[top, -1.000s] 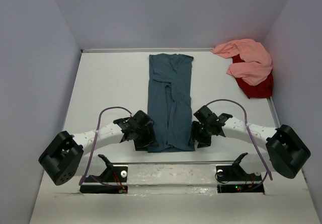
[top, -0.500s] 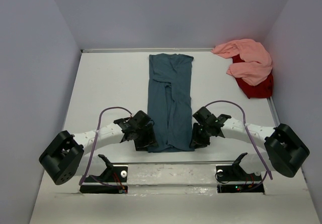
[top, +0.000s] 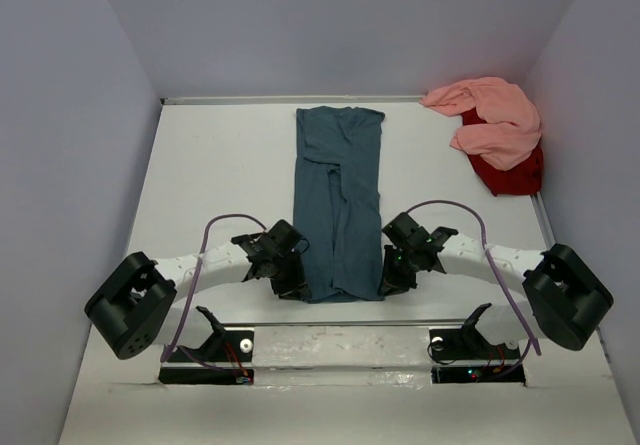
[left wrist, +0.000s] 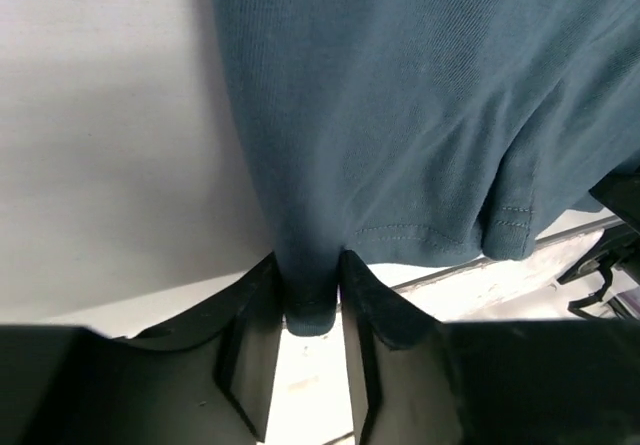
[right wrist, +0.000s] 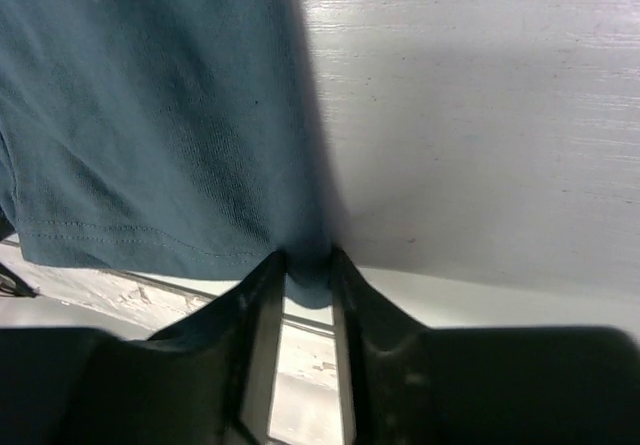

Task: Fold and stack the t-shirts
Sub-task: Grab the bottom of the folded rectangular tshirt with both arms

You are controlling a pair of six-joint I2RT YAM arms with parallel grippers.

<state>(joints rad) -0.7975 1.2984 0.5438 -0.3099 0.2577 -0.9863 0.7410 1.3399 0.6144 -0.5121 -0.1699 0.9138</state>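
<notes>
The dark teal-blue t-shirt lies folded into a long strip down the middle of the table. My left gripper is shut on its near left hem corner, seen pinched between the fingers in the left wrist view. My right gripper is shut on the near right hem corner, seen pinched in the right wrist view. The salmon pink t-shirt lies crumpled at the far right, on top of the red t-shirt.
Purple-grey walls close the table on the left, back and right. A metal rail with the arm bases runs along the near edge, just in front of the shirt's hem.
Both grippers have edged slightly inward and toward the near edge with the hem corners held. The shirt's near end has narrowed a little.
</notes>
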